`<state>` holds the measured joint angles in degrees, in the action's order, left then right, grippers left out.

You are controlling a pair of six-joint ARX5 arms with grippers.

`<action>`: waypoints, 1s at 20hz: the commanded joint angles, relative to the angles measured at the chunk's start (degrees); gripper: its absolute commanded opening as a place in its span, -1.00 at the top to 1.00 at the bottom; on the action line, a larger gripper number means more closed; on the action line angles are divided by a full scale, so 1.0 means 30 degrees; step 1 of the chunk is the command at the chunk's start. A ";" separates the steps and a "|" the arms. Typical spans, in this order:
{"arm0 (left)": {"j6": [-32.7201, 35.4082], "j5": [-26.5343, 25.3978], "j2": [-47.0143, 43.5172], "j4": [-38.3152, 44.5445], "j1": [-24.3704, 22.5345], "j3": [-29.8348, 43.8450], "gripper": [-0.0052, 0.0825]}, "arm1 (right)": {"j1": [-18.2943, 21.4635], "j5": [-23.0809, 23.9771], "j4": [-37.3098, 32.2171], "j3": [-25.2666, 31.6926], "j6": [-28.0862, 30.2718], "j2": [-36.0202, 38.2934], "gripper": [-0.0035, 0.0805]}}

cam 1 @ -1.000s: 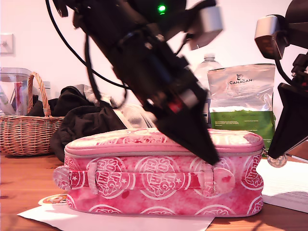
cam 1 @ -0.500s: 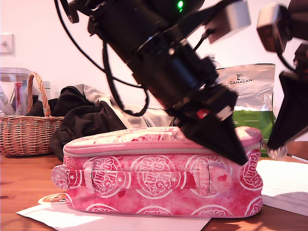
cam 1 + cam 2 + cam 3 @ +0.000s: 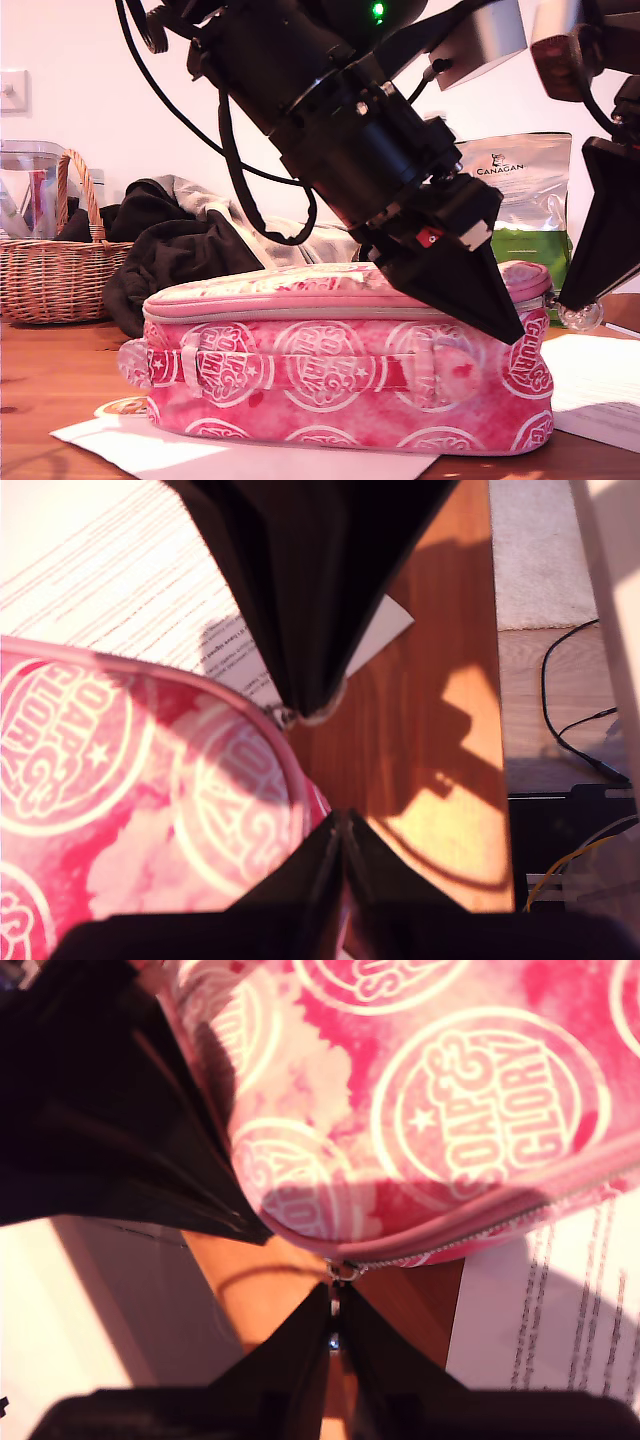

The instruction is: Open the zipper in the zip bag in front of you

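Observation:
The pink zip bag (image 3: pixel 300 360) lies on the wooden table, its strap handle facing the exterior camera. Its silver-grey zipper (image 3: pixel 300 313) runs just under the top panel. My first gripper (image 3: pixel 512 332) is shut, and its tip presses on the bag's end at the exterior view's right; that tip (image 3: pixel 340 825) rests at the pink corner (image 3: pixel 120 780). My second gripper (image 3: pixel 578 300) hangs just beyond that end. It (image 3: pixel 332 1305) is shut on the small metal zipper pull (image 3: pixel 342 1272) where the zipper (image 3: pixel 450 1245) rounds the corner.
A wicker basket (image 3: pixel 55 270) and dark clothes (image 3: pixel 180 250) sit behind the bag at the exterior view's left. A foil pouch (image 3: pixel 520 210) stands behind at its right. Printed paper (image 3: pixel 600 380) lies beside the bag, and a white sheet (image 3: pixel 200 455) under it. The table edge (image 3: pixel 495 730) is close.
My first gripper slid along the bag from its middle to its end at the exterior view's right. The bag shifted slightly that way. My second gripper stayed by that end.

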<state>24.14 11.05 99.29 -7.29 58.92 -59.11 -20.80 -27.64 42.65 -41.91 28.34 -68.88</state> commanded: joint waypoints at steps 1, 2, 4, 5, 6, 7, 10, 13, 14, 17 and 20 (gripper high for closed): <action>-0.0051 -0.0401 0.0692 0.0772 -0.0648 0.0277 0.93 | -0.0743 -0.0670 0.0561 -0.0066 -0.0044 0.0197 0.95; -0.0051 -0.0401 0.0692 0.0860 -0.0663 0.0277 0.93 | -0.0925 -0.0670 0.0590 -0.0066 -0.0080 0.0197 0.95; -0.0051 -0.0393 0.0692 0.1013 -0.0729 0.0277 0.93 | -0.1450 -0.0634 0.0583 -0.0066 -0.0248 0.0197 0.95; -0.0051 -0.0393 0.0692 0.1027 -0.0729 0.0277 0.93 | -0.1632 -0.0612 0.0495 -0.0066 -0.0248 0.0197 0.95; -0.0051 -0.0393 0.0692 0.1056 -0.0772 0.0277 0.93 | -0.1778 -0.0627 0.0408 -0.0066 -0.0328 0.0197 0.95; -0.0058 -0.0393 0.0692 0.1071 -0.0801 0.0277 0.93 | -0.1953 -0.0678 0.0357 -0.0066 -0.0488 0.0197 0.95; -0.0073 -0.0401 0.0692 0.1020 -0.0852 0.0277 0.93 | -0.2346 -0.0772 0.0328 -0.0066 -0.0503 0.0197 0.95; -0.0124 -0.0401 0.0656 0.0852 -0.0852 0.0277 0.93 | -0.2521 -0.0794 0.0219 -0.0066 -0.0561 0.0197 0.95; -0.0233 -0.0401 0.0612 0.0568 -0.0852 0.0277 0.93 | -0.2565 -0.0801 0.0211 -0.0066 -0.0583 0.0197 0.95; -0.0262 -0.0408 0.0080 -0.1093 -0.0852 0.0270 0.93 | -0.2594 -0.1217 0.0138 -0.0066 -0.1042 0.0197 0.95; -0.0262 -0.0459 -0.0896 -0.1581 -0.0852 0.0270 0.93 | -0.2871 -0.1137 0.0109 -0.0066 -0.1020 0.0197 0.95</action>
<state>23.92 11.38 98.30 -13.52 58.17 -58.87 -27.59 -28.99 41.56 -41.93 25.30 -68.88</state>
